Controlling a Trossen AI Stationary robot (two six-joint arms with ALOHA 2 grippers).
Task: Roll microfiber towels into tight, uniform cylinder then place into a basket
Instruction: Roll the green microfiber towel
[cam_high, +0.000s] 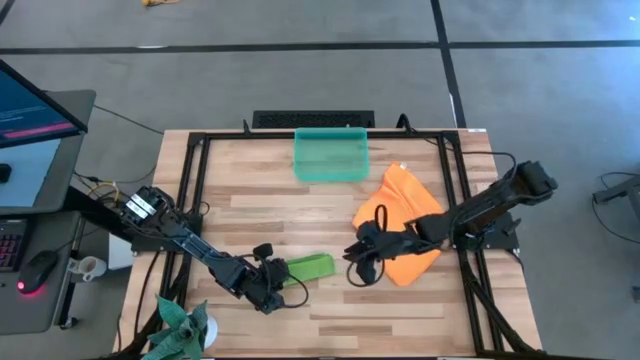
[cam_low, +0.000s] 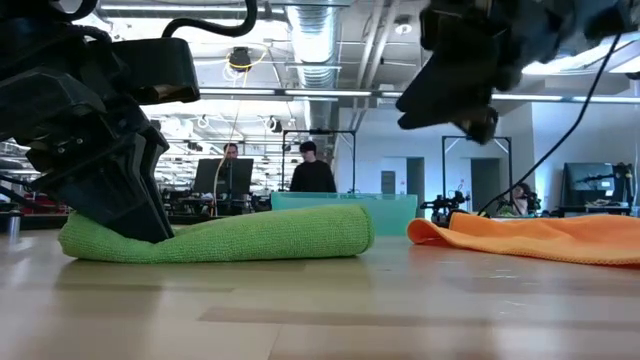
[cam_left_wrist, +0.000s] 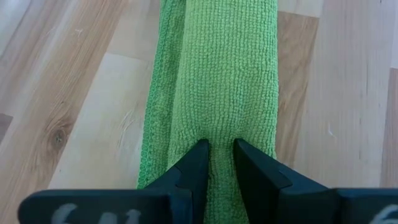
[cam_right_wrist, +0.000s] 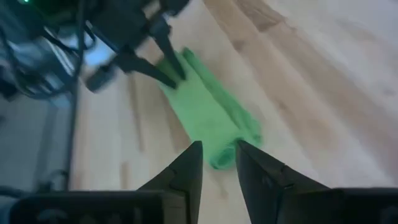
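The lime green towel (cam_high: 308, 267) lies rolled into a cylinder on the table's near middle; it also shows in the low view (cam_low: 260, 235). My left gripper (cam_high: 270, 290) is shut on the roll's left end. The orange towel (cam_high: 400, 225) lies spread and rumpled on the table's right, flat in the low view (cam_low: 540, 235). My right gripper (cam_high: 360, 265) hangs above the table between the two towels, raised (cam_low: 470, 75), its fingers nearly together and empty. The teal basket (cam_high: 330, 155) stands at the far middle. My left gripper pinches a ridge of the green roll's outer layer (cam_left_wrist: 221, 134) between its two fingers, at the roll's left end. The fingers slant down from the table's left and lie along the roll. The roll rests on the table along its whole length (cam_low: 300, 250).
A dark spiky plant (cam_high: 180, 330) stands at the near left corner. A black frame (cam_high: 190, 180) runs along the table's edges. A monitor and desk (cam_high: 30, 120) stand off the table's left. People sit in the room behind (cam_low: 310, 170).
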